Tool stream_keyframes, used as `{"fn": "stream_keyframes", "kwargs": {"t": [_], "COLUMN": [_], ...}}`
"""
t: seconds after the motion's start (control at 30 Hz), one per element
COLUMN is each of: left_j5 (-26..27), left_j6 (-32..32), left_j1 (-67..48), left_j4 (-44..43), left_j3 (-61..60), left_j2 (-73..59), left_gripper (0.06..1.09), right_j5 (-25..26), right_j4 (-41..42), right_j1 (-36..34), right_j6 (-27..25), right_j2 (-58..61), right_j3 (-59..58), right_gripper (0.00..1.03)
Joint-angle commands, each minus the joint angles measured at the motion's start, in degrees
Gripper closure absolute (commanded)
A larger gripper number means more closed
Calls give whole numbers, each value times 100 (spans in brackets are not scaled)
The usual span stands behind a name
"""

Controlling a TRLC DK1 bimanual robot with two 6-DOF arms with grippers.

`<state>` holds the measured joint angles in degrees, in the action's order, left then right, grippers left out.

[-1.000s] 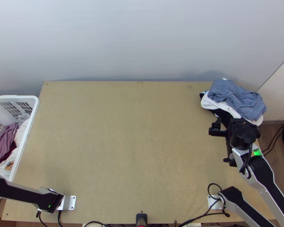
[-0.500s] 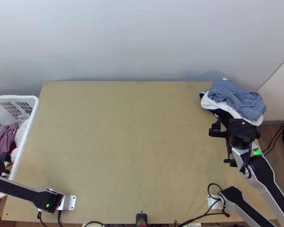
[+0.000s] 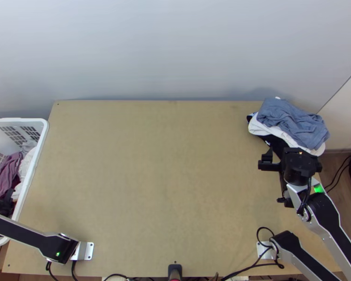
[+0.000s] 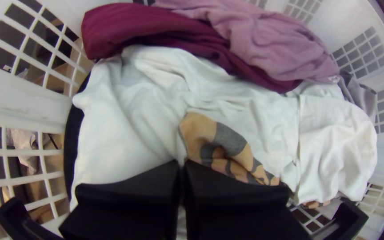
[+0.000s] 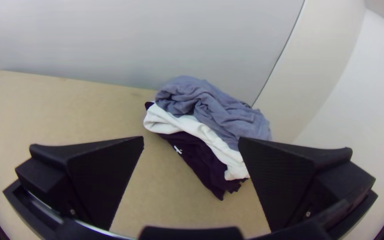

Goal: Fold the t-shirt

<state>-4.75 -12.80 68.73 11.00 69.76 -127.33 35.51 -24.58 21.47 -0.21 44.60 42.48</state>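
Observation:
In the top view my left gripper (image 3: 1, 204) is inside the white basket at the far left, over the clothes. The left wrist view has this gripper (image 4: 181, 165) shut above a bunched white cloth (image 4: 121, 133) and a tan-and-grey patterned cloth (image 4: 232, 140); white cloth is visible between its fingers. Which garment is the t-shirt, I cannot tell. My right gripper (image 3: 301, 164) hangs at the table's right side, near a clothes pile. The right wrist view has the same gripper (image 5: 192, 142) open, nothing between its fingers.
A pile with a blue-grey cloth (image 3: 292, 121) on top of white and dark ones lies at the table's back right corner. The basket (image 3: 39, 154) also holds a mauve cloth (image 4: 272, 40) and a maroon cloth (image 4: 152, 22). Between basket and pile stretches the bare table (image 3: 152, 164).
My left arm has swung, bringing its gripper into sight over the basket's near part, and it has since shifted slightly. The right arm and the pile have kept still.

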Motion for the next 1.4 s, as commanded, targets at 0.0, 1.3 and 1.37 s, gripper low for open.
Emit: {"fn": "stream_keyframes", "kwargs": {"t": [0.0,1.3,1.37], "left_j5": [247,836,739], "left_j6": [-3,-1339,-1410], "left_j1": [-202,-9070,-9677], "left_j4": [77,3865,3663], "left_j3": [-199,680,557], "left_j2": [938,6457,6334], "left_gripper": [104,105,105], "right_j5": [53,598,598], "right_j4": [94,1535,1509], "right_j1": [-29,-390,-407], "right_j6": [12,-1175,-1166], "right_j2": [49,-241,-241], "right_j3": [85,393,349], "right_gripper": [4,4,4]}}
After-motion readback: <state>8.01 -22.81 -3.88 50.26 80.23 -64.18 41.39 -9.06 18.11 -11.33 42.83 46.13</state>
